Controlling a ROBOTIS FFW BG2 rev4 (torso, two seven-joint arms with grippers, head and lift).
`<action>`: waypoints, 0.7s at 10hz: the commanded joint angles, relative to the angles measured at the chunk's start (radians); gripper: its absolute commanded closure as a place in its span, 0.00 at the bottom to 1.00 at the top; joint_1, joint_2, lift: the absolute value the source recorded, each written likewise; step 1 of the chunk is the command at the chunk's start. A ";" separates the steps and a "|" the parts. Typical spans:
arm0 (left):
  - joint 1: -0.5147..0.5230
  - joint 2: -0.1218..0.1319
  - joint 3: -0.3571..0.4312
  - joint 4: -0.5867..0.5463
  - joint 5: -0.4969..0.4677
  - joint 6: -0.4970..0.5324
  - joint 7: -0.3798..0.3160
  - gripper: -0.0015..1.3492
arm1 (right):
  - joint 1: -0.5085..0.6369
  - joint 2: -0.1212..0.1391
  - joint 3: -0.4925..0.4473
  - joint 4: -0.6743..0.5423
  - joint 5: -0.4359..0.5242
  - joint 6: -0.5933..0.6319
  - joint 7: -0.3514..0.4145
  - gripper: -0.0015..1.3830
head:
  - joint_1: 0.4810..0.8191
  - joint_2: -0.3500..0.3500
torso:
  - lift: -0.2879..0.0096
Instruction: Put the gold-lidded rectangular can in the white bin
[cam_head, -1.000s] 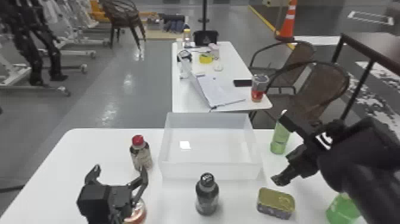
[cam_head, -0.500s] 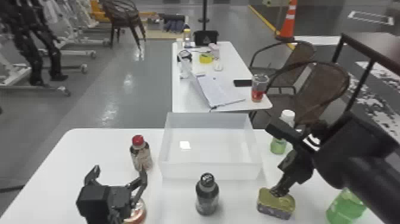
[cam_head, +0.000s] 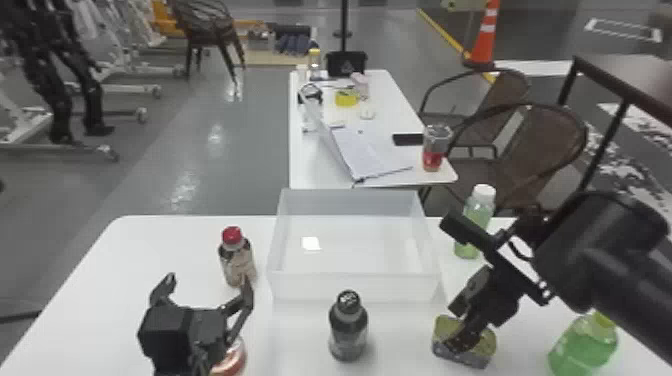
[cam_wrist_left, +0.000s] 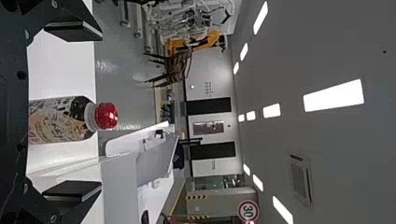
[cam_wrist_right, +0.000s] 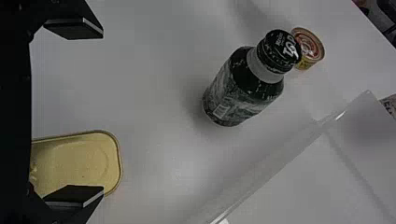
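Right gripper (cam_head: 454, 326) hanging over the gold-lidded can (cam_head: 486, 345) — fingers standing wide, left gripper (cam_head: 209, 283) waiting near the red-capped bottle (cam_head: 234, 261), fingers spreading wide too

At the head view's lower right, the gold-lidded rectangular can (cam_head: 446, 326) is being seen lying flat, lid up, dark-sided, outside the white bin (cam_head: 350, 287), which is being shown upright near the centre, open-topped and translucent-walled.

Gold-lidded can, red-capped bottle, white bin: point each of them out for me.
Gold-lidded can (cam_wrist_right: 77, 161): right wrist view, on the lid's flat top.
Red-capped bottle (cam_wrist_left: 67, 121): left wrist view, on the printed side.
White bin (cam_head: 356, 287): head view, on the near wall.
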 joint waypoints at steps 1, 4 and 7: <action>-0.005 -0.001 -0.003 0.004 0.006 -0.002 0.000 0.13 | 0.002 -0.009 0.007 0.019 -0.004 -0.008 0.032 0.09 | 0.20 0.50 | 0.63; -0.006 -0.010 0.000 0.010 0.006 -0.006 0.000 0.13 | -0.021 -0.016 0.007 0.007 0.096 -0.006 0.032 0.09 | 0.20 0.50 | 0.63; -0.018 -0.015 -0.005 0.024 0.009 -0.013 0.000 0.13 | -0.047 -0.020 0.044 0.013 0.139 -0.006 0.032 0.09 | 0.20 0.50 | 0.63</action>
